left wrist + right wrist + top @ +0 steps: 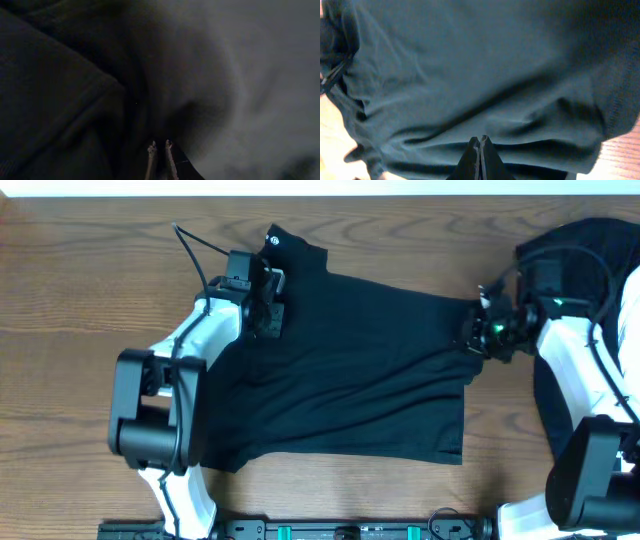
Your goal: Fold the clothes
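The clothes (350,370), a black garment with a small white logo (273,240) near its far left corner, lie spread over the middle of the wooden table. My left gripper (262,302) is down on the garment's far left edge. In the left wrist view the left gripper (160,147) is shut, with dark fabric (75,100) pinched between its tips. My right gripper (476,330) is at the far right corner. Seen from the right wrist, the right gripper (480,138) is shut above the cloth (485,75), and creases run towards its tips.
More black cloth (585,240) lies at the far right, under the right arm. Bare wooden table (90,290) surrounds the garment. A dark rail (350,530) runs along the front edge between the arm bases.
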Available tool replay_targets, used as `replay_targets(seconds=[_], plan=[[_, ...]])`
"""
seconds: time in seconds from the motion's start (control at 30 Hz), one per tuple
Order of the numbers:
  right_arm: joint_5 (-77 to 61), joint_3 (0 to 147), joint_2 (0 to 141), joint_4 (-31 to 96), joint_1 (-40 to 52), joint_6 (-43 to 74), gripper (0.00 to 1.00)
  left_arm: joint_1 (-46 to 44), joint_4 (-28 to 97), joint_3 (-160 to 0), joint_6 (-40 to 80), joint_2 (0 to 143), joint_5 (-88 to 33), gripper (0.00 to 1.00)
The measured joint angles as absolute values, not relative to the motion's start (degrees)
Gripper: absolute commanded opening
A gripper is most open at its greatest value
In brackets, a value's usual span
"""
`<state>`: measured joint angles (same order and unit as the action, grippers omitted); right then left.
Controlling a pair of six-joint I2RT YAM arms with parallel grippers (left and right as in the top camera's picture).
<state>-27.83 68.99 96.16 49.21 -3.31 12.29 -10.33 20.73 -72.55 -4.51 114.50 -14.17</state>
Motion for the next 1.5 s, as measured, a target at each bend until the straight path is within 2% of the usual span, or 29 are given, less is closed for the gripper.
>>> replay_targets(seconds=[0.3,0.43,0.53,0.63,0.73,0.83,0.97,1.17,1.33,1.37,1.4,1.43,1.5], plan=[[-25.52,72.40,96.16,49.60,6.72,11.25,0.04,-7.01,7.92,-74.83,-1.32,120.25,-11.09,0.08],[-23.88,72.40,96.16,50.72,9.89,11.51,0.06,-2.72,11.07,-80.07,2.00,122.72,-10.24,0.10],[-21.26,72.40,96.16,51.90,11.29,12.45,0.12,1.43,18.02,-86.41,3.27,124.46,-10.76,0.17],[-17.10,72.25,96.16,51.94,11.66,14.50,0.15,4.58,26.15,-93.32,3.84,124.81,-10.79,0.36],[-14.11,71.66,96.23,51.42,11.60,15.62,0.14,6.28,34.06,-100.05,4.05,124.51,-10.74,0.48],[-12.75,71.11,97.38,51.40,11.60,16.19,0.15,6.83,41.91,-103.13,4.08,122.80,-10.87,0.51],[-11.53,70.76,100.99,53.76,11.60,16.71,0.25,6.96,50.00,-103.39,4.05,119.22,-11.25,0.51],[-9.10,70.08,107.74,54.87,11.60,17.45,0.21,6.98,62.26,-103.46,4.03,112.18,-11.46,0.51],[-6.79,69.91,110.43,54.76,11.18,18.20,0.27,6.98,73.45,-103.55,4.03,106.63,-11.64,0.51],[-6.68,69.89,110.43,54.87,10.98,17.78,0.28,6.98,75.31,-103.59,4.01,105.84,-11.60,0.46],[-6.52,69.91,110.41,54.96,10.70,17.12,0.29,6.98,77.71,-103.66,3.99,105.03,-11.64,0.35],[-6.39,69.91,110.41,55.29,10.26,16.84,0.29,6.98,79.68,-103.66,4.10,104.53,-11.64,0.29],[-6.70,69.89,110.41,56.42,9.10,15.75,0.32,7.05,83.46,-103.74,3.51,103.90,-11.66,0.25]])
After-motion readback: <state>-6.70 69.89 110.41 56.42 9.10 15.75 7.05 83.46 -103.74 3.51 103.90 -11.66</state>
